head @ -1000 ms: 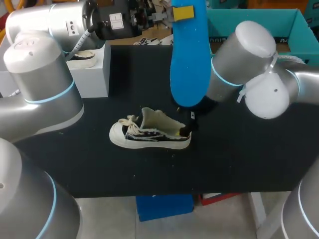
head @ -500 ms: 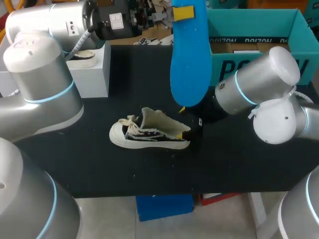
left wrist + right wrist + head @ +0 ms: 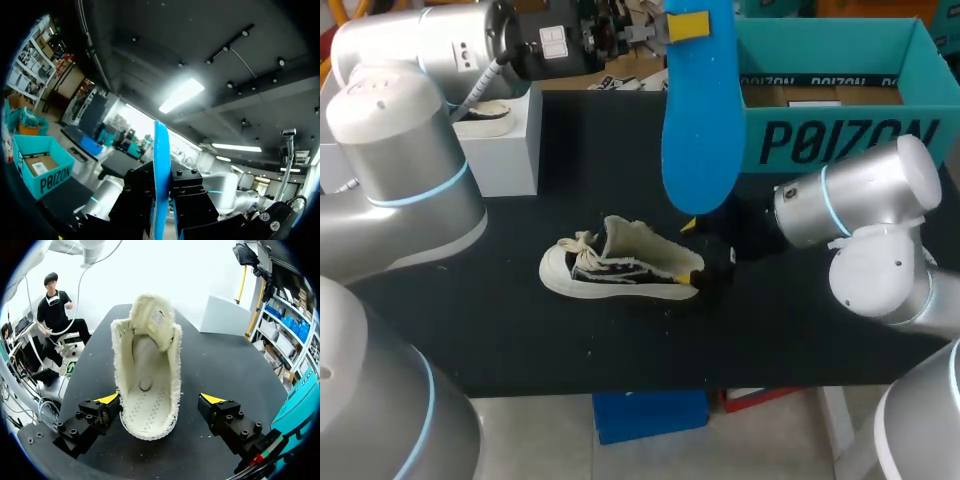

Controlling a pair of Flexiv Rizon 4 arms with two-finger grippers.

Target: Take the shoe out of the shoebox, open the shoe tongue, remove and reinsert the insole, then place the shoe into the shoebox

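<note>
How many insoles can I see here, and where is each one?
1. The blue insole hangs upright in the left end effector, above the table behind the sneaker. The sneaker's inside, seen from the right wrist, holds none.

Tongue raised, the mouth of the cream-and-black canvas low-top shoe [image 3: 620,268] stands unblocked on the black table [image 3: 800,330]. The right gripper [image 3: 160,399] straddles the heel, its 2 fingers spread, with a gap on each side. A blue foam insole [image 3: 700,130] hangs overhead just behind the heel. The teal cardboard shoebox [image 3: 840,150] walls off the back right.

insole [image 3: 698,120] top cut off, shoebox [image 3: 840,145] corner cropped
</note>
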